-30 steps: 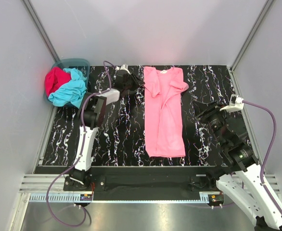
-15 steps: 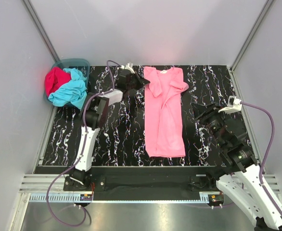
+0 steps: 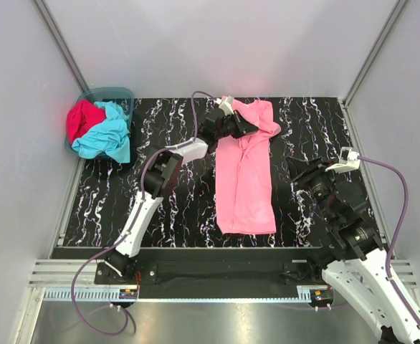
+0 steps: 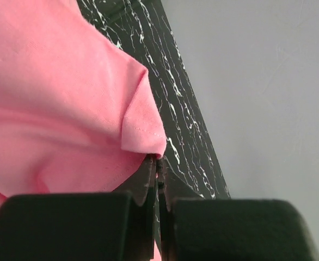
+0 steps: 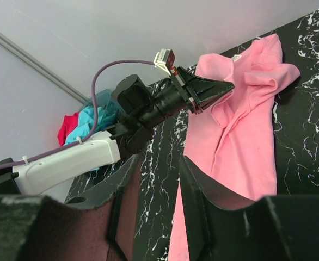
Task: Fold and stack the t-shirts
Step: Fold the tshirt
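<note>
Table: black with white veins, carrying everything.
Pink t-shirt: lies lengthwise at centre, collar toward 12 o'clock, hem toward 6. The shoulder on its 10 o'clock side is lifted and bunched inward.
Basket: at 10 o'clock, with the turquoise t-shirt and red t-shirt heaped in it.
Handling: probably light, limp cotton that sags and wrinkles. Best pinched at shoulder seams or hem corners.
Left gripper: at 12 o'clock, jaws together, clamped on a fold of the pink t-shirt's edge.
Right gripper: at 3 o'clock, jaws apart, empty, off the cloth.
</note>
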Tool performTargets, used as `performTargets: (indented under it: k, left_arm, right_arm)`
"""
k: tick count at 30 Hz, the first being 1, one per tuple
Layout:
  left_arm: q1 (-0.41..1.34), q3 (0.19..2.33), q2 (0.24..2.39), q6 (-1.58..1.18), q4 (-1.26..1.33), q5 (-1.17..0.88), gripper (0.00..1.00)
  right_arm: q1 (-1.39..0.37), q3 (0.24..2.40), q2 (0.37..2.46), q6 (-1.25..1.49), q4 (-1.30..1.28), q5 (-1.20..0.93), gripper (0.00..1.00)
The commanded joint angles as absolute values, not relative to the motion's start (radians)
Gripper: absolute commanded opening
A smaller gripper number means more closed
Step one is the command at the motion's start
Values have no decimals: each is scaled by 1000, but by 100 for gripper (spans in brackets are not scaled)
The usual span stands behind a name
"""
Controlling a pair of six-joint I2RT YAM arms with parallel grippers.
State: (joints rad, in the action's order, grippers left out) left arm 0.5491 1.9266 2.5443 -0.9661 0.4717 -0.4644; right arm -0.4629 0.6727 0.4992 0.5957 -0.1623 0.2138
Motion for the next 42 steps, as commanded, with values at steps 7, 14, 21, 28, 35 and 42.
performTargets:
  k: [7, 14, 21, 28, 35, 42]
  left_arm:
    - [534, 1997, 2563, -985, 526, -443, 53]
    - [543, 1907, 2536, -992, 583, -446, 99]
    - [543, 1537, 2327, -1054, 830, -439, 99]
    - [557, 1142, 2130, -1161, 1149, -416, 99]
    - [566, 852, 1945, -1141, 1244, -423, 99]
    - [583, 666, 1847, -1183, 1373, -430, 99]
  right_arm:
    - [-468, 658, 465, 572, -124, 147, 41]
    - [-468, 632, 471, 581, -124, 181, 42]
    - [-468, 629, 612, 659, -140, 369, 43]
    - [-460, 727, 1024, 761, -60, 511, 45]
    - [-353, 890, 1291, 792, -15, 499, 45]
    - [-198, 1055, 1491, 752, 26, 443, 44]
